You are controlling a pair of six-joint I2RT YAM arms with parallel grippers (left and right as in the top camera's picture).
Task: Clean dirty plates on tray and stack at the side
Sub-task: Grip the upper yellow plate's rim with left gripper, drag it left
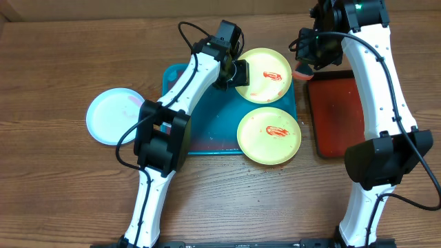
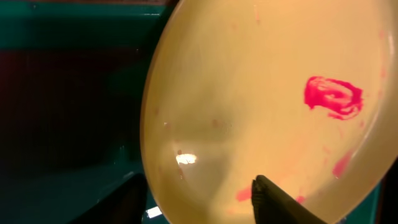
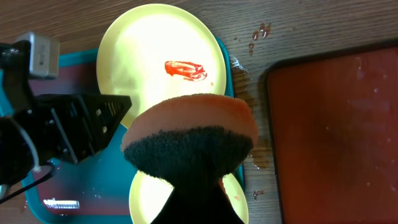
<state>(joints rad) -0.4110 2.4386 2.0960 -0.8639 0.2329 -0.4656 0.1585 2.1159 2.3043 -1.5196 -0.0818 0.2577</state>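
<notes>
The teal tray (image 1: pixel 207 141) holds two yellow-green plates with red smears, a far plate (image 1: pixel 263 86) and a near plate (image 1: pixel 269 146). The far plate overhangs the tray's far edge. The pale blue-white plate (image 1: pixel 110 117) lies on the table to the tray's left. My left gripper (image 1: pixel 238 72) is at the far plate's left rim. In the left wrist view its jaws (image 2: pixel 193 199) stand apart, straddling that rim (image 2: pixel 249 112), with one finger over the plate. My right gripper (image 1: pixel 303 71) is shut on an orange sponge with a dark pad (image 3: pixel 193 134), held above the tray's right edge.
A dark-red tray with a black rim (image 1: pixel 337 117) lies right of the teal tray, also in the right wrist view (image 3: pixel 336 137). Wet spots mark the wood near the trays (image 3: pixel 258 32). My left arm crosses the teal tray's left half.
</notes>
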